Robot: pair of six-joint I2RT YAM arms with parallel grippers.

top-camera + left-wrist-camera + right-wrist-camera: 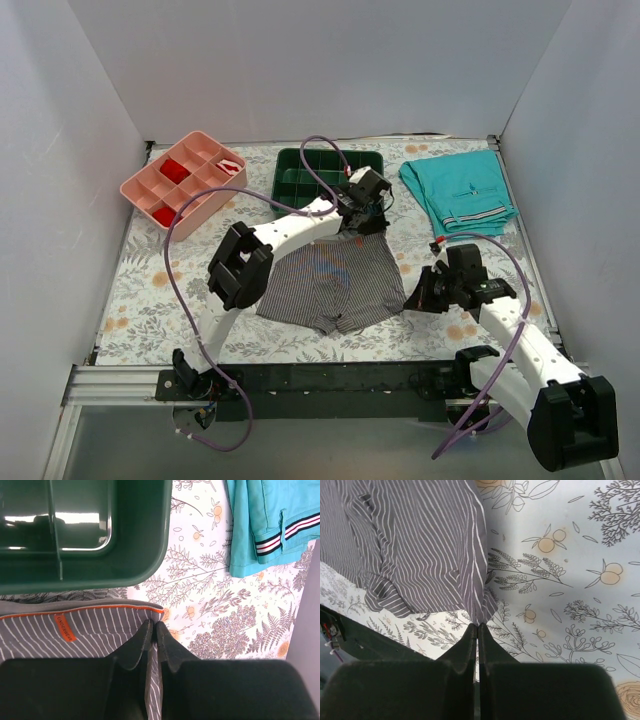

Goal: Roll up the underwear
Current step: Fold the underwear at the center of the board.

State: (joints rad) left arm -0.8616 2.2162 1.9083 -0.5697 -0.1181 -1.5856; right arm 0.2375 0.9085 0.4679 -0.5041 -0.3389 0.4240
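Note:
The underwear [335, 285], grey with fine pinstripes and an orange-trimmed waistband, lies spread flat on the floral table mat in the top view. My left gripper [362, 230] is at its far right waistband corner. In the left wrist view this gripper [152, 626] is shut on the underwear [100, 630], with striped cloth running between the fingers. My right gripper [413, 298] is at the near right leg corner. In the right wrist view it [478, 626] is shut, pinching the pointed corner of the underwear [420, 555], which pulls up towards the tips.
A green divided bin [328, 172] stands just behind the left gripper, very close in the left wrist view [125, 555]. Teal shorts [460, 192] lie at the back right. A pink tray [183, 180] with red items sits at the back left. White walls enclose three sides.

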